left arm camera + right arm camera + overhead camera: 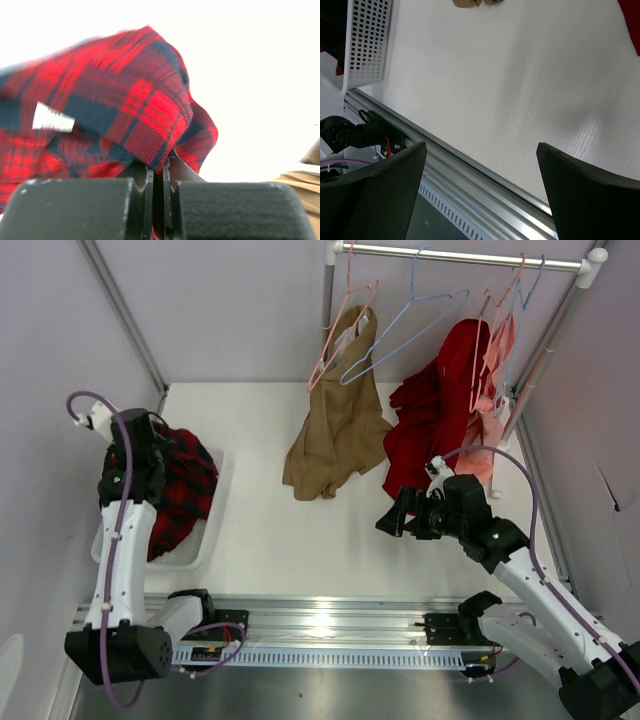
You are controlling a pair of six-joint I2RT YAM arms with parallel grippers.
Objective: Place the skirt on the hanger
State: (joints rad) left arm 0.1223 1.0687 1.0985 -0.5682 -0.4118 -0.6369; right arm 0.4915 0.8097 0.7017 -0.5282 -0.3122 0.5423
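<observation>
My left gripper (159, 172) is clamping a thin skirt (125, 100) fold; my right gripper (480, 170) is gaping, empty. Lifted, the fabric risks slipping free.

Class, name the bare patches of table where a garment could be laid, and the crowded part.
Bare: the table between the basket and the right gripper, in front of the tan garment; also the far stretch left of it. Crowded: under the rail, where hangers and the red garment hang.
</observation>
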